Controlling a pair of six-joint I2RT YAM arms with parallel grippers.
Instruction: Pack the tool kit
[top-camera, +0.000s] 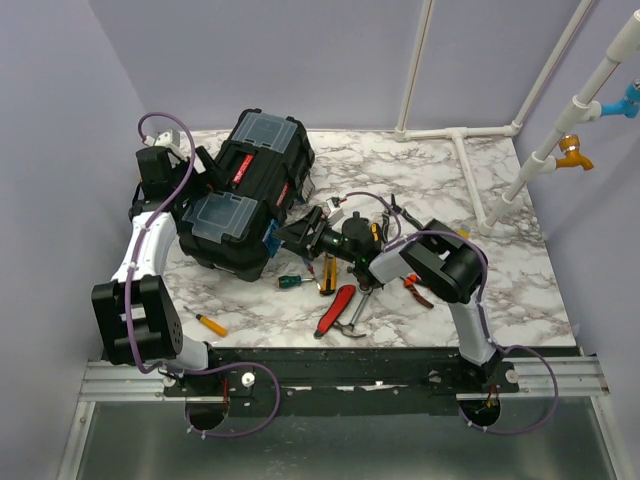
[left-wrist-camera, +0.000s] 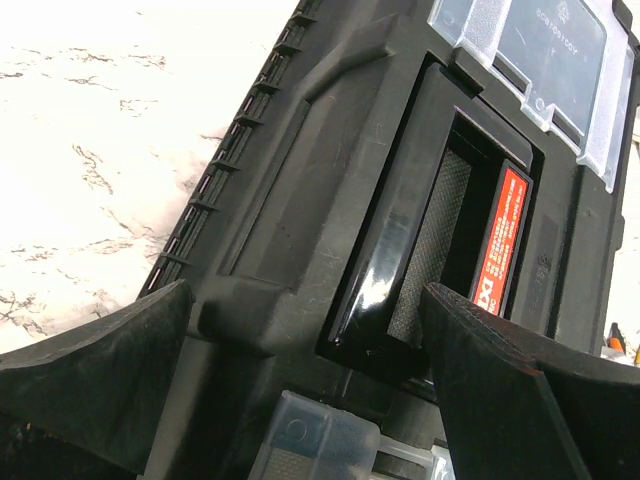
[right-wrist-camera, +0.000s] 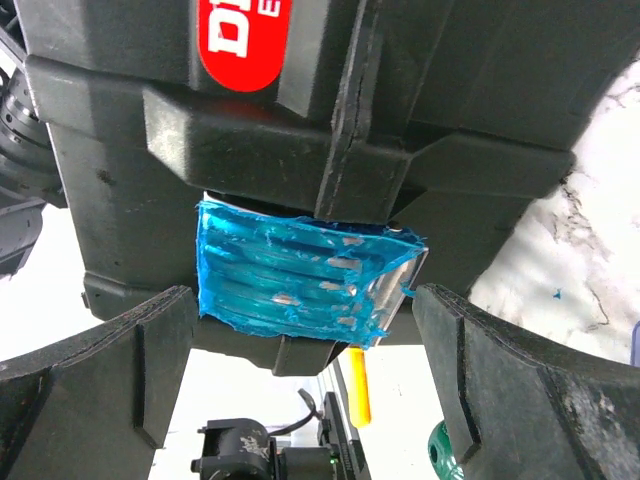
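Note:
The black toolbox (top-camera: 255, 185) lies with its lid shut at the table's left middle, its two grey translucent compartments (top-camera: 222, 215) facing up. My left gripper (top-camera: 203, 180) hangs open over the lid's left edge. In the left wrist view it (left-wrist-camera: 310, 350) straddles the recessed handle (left-wrist-camera: 420, 240) with its red label, touching nothing. My right gripper (top-camera: 283, 238) is open at the box's front. In the right wrist view its jaws (right-wrist-camera: 305, 370) stand either side of the teal latch (right-wrist-camera: 300, 275) without gripping it. Loose tools lie in front of the box.
A green-handled screwdriver (top-camera: 292, 281), a yellow-black utility knife (top-camera: 328, 272), red-handled pliers (top-camera: 335, 308) and orange-handled pliers (top-camera: 415, 290) lie near my right arm. A small yellow screwdriver (top-camera: 211, 324) sits near the front left edge. White pipes (top-camera: 470, 160) cross the back right.

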